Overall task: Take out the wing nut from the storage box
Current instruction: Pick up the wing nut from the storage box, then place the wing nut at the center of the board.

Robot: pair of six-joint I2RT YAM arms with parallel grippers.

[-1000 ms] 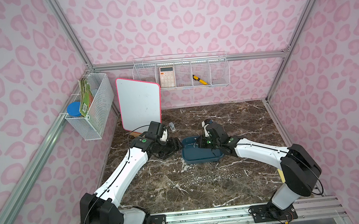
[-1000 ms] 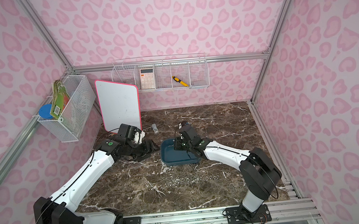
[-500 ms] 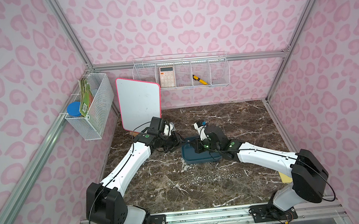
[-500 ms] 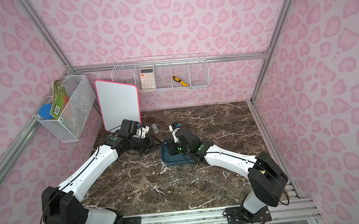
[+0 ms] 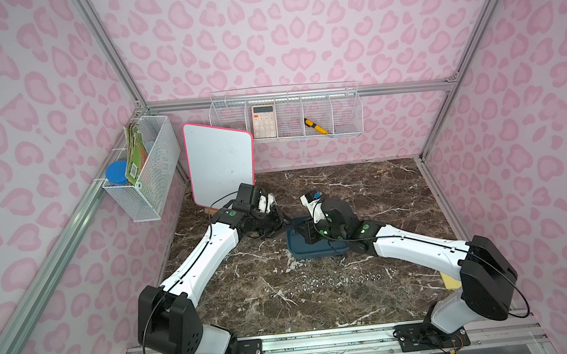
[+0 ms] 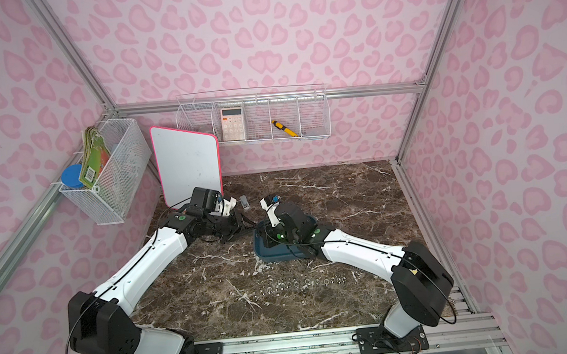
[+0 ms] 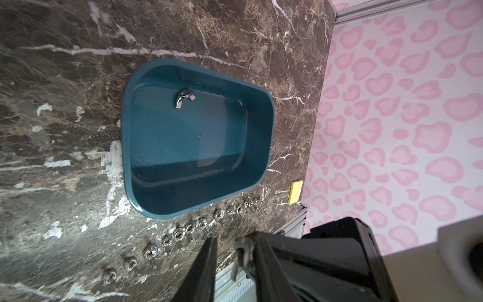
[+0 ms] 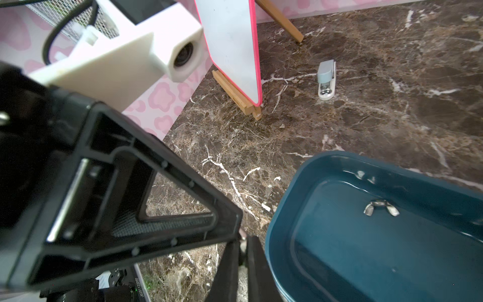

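The brown marble surface (image 5: 364, 192) carried the storage box (image 5: 302, 250) near its middle. At the box's 10 o'clock corner the two claws met — the right claw (image 8: 241, 244) was closed, pinching a wing nut (image 7: 241, 253) at its tips, while the left claw (image 7: 229, 243) stood partly apart around that nut, one finger (image 7: 206, 261) clear of it. A second wing nut (image 7: 183, 98) lay inside the box near its 12 o'clock wall. A row of small ring-shaped metal pieces sat at the box's 6 o'clock — a stapler (image 6: 245, 202) at its 11
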